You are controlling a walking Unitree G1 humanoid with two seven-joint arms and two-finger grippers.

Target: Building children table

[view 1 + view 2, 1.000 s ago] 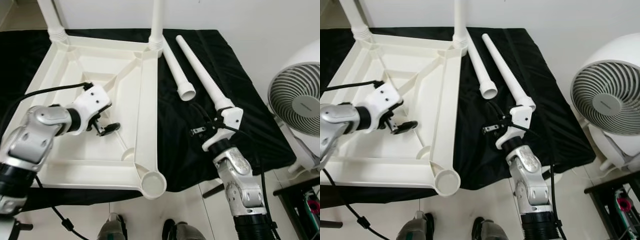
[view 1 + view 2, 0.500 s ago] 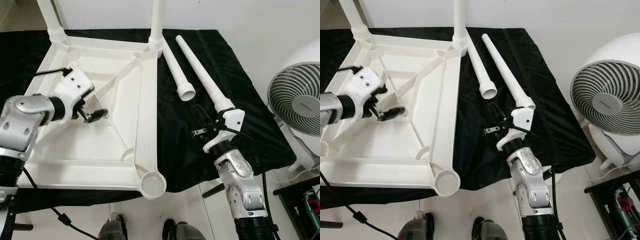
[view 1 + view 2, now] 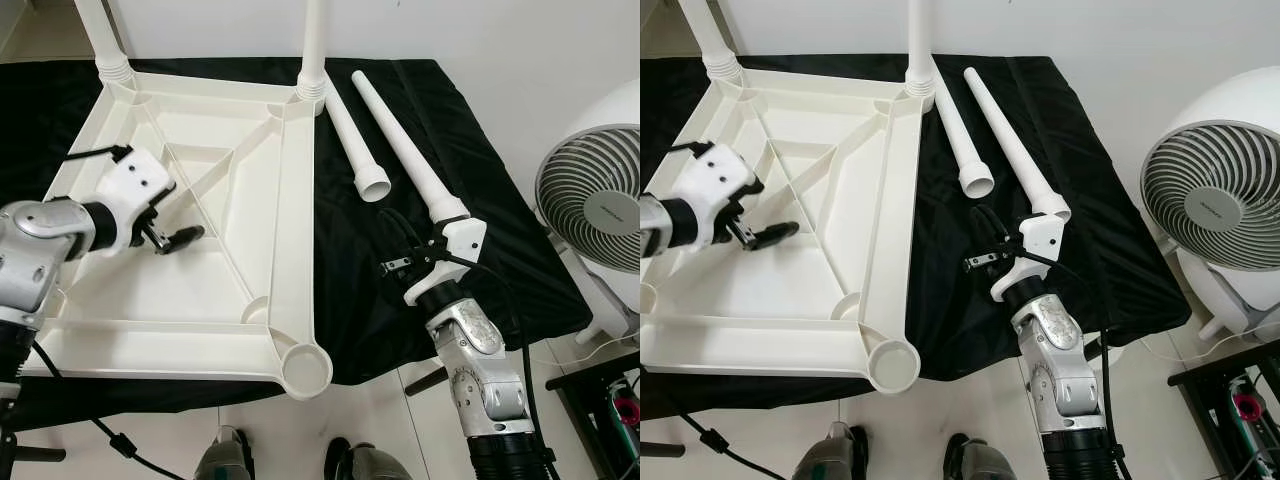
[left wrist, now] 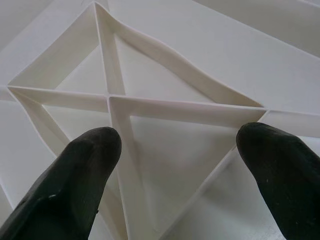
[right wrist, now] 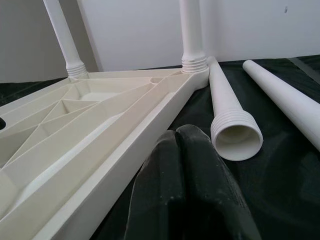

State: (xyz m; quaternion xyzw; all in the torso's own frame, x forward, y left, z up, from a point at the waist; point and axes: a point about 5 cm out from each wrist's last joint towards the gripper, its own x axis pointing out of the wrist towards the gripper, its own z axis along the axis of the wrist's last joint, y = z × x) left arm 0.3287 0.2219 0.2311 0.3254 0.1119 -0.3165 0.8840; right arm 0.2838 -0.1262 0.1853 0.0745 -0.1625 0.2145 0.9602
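The upturned white tabletop lies on a black cloth, two loose legs beside it. The left gripper hovers over its ribs, fingers spread. The right gripper, fingers pressed together, is held still above the cloth.

We see the white plastic tabletop lying upside down on the black-draped desk, its ribbed underside facing up, diagonal ribs crossing at the centre. Two white legs stand upright, screwed into the far corner sockets. The near right corner socket is open and round. Two loose legs lie side by side on the cloth just right of the tabletop: a shorter-looking one showing its open threaded end, and a longer one.
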